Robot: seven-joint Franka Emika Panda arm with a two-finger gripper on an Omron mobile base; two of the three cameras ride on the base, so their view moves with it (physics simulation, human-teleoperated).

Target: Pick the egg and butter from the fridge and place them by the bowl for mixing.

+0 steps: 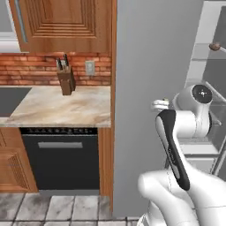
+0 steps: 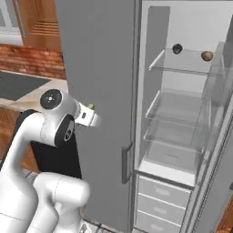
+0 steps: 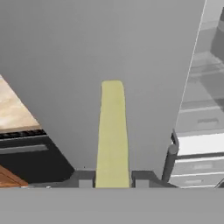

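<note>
1. Gripper [image 3: 112,181] clenched on the butter [image 3: 112,131], a pale yellow stick reaching straight out from between the two dark fingertips [image 3: 85,179] in the hand view.
2. Butter held in front of the flat grey closed door of the fridge [image 2: 98,91], apart from it and well clear of the shelves.
3. In the right base view, a small yellow-green tip [image 2: 91,106] showing just past the white wrist, probably the end of the butter, though too small to be sure.
4. Right side of the fridge standing open: white interior, clear glass shelves [image 2: 182,68], white drawers [image 2: 166,191] at the bottom, dark vertical handle [image 2: 126,162] on the closed door's edge.
5. Egg [image 2: 207,56] resting on the top glass shelf, towards the right; seen also at the right edge of the left base view [image 1: 215,46].
6. A darker round thing [image 2: 177,48] on the same shelf, left of the egg and apart from it.
7. Left of the fridge, a marbled counter [image 1: 62,106] with a wooden knife block [image 1: 65,76] against the brick backsplash [image 1: 39,66], a black dishwasher [image 1: 62,159] below, wooden cabinet [image 1: 62,22] above.
8. Arm bent up from the base, wrist raised at about the level of the counter top.
</note>
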